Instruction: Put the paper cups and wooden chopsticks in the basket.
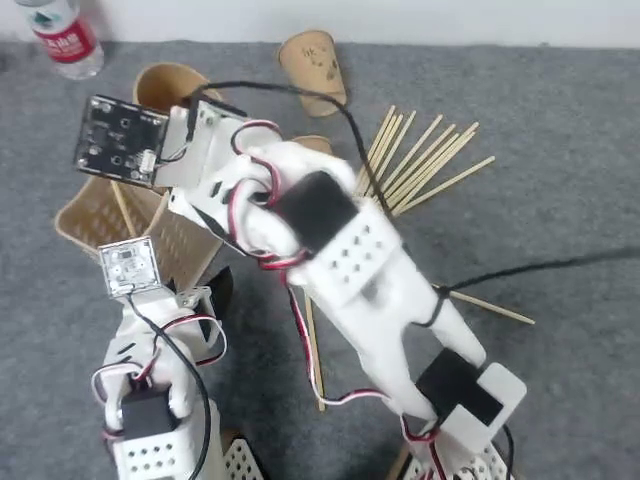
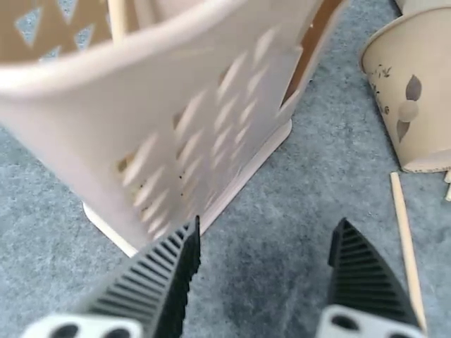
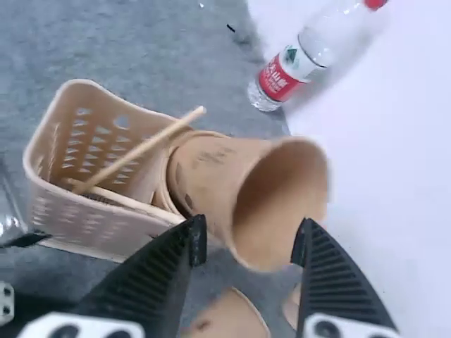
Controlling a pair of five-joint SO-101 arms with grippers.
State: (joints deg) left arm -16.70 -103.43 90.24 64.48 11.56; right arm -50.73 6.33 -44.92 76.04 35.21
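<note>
My right gripper (image 3: 250, 229) hangs over the far end of the beige basket (image 1: 85, 215), shut on a tilted paper cup (image 3: 271, 197), also seen as cup (image 1: 170, 85), whose base points into the basket (image 3: 63, 211). A chopstick (image 3: 141, 151) leans inside the basket. My left gripper (image 2: 269, 232) stands open and empty just above the carpet by the basket's near side wall (image 2: 176, 120). A second cup (image 1: 312, 65) lies at the back, and a third cup (image 2: 416, 91) lies beside the basket. Several chopsticks (image 1: 420, 165) fan out on the carpet to the right.
A water bottle (image 1: 62, 35) stands at the back left corner. Single chopsticks lie loose: one chopstick (image 1: 490, 305) to the right of the right arm, another chopstick (image 1: 313, 350) between the arms. Cables run across the grey carpet.
</note>
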